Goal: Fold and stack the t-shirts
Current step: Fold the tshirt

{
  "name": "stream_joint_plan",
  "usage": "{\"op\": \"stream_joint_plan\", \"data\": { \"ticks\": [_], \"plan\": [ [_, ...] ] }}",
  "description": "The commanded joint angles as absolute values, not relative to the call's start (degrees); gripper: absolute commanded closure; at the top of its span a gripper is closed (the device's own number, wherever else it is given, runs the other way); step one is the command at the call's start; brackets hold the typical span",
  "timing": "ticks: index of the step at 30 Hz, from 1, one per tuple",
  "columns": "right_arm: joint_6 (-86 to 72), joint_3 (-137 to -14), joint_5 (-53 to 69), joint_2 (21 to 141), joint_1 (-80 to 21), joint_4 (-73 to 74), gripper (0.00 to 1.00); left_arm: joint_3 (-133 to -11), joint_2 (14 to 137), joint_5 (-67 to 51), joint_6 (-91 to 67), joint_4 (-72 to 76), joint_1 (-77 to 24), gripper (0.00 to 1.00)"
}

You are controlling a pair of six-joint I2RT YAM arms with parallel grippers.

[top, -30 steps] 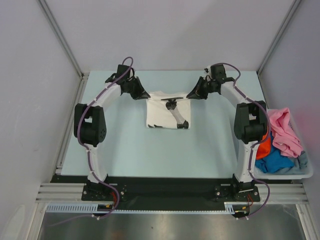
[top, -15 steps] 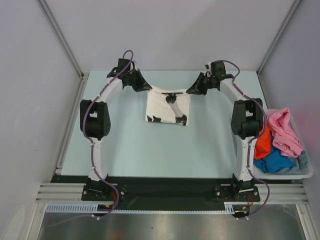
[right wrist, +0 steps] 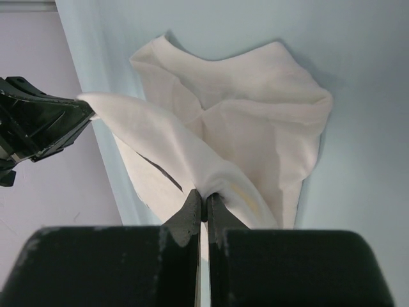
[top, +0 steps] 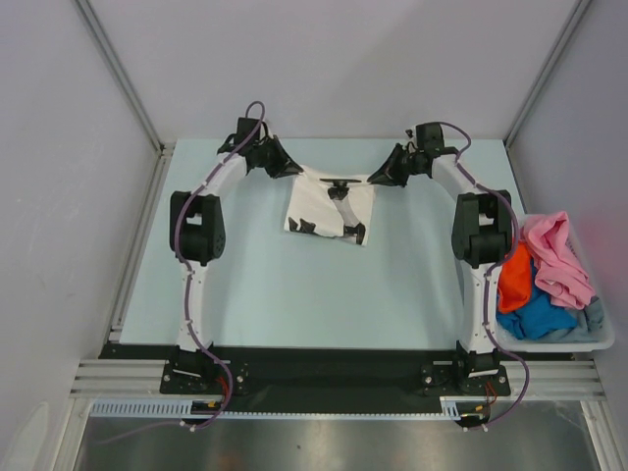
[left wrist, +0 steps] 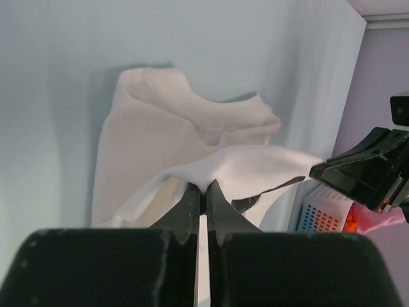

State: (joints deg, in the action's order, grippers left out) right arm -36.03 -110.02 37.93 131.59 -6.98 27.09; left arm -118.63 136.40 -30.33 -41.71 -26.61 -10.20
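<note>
You've got both pincers clenched on the white t-shirt (top: 329, 208): L gripper (top: 293, 172) nips its far-left edge, R gripper (top: 374, 180) its far-right edge. Top edge is lifted btwn them; the rest lies mid-table (top: 245, 285), far side. Pink t-shirt (top: 559, 257), orange t-shirt (top: 515, 282) & blue t-shirt (top: 538, 316) sit in the bin (top: 601, 340) on your right.

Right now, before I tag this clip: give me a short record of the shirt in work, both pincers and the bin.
shirt in work: white shirt, black print, partly folded, mid-table
left pincer: shut on the white shirt's far left corner
right pincer: shut on its far right corner
far edge: raised between the pincers; the rest lies on the table
bin: at the table's right edge
bin contents: pink shirt, orange shirt, blue shirt, grey-blue shirt, all unfolded
stack: none in view
</note>
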Motion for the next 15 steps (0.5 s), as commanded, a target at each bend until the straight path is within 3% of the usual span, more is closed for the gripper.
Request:
{"op": "stream_joint_plan", "data": {
  "ticks": [1,15],
  "plan": [
    [-37.2,-112.7,38.6,132.3,-6.4,24.5,1.0,-122.3,136.9,-32.5,-43.6,-20.0,-9.6,0.97],
    [-39.4,-114.2,37.7,135.3,-5.6,22.1,1.0,-128.7,144.5,-35.1,-50.4,-8.4,-9.6,0.98]
  ]
}}
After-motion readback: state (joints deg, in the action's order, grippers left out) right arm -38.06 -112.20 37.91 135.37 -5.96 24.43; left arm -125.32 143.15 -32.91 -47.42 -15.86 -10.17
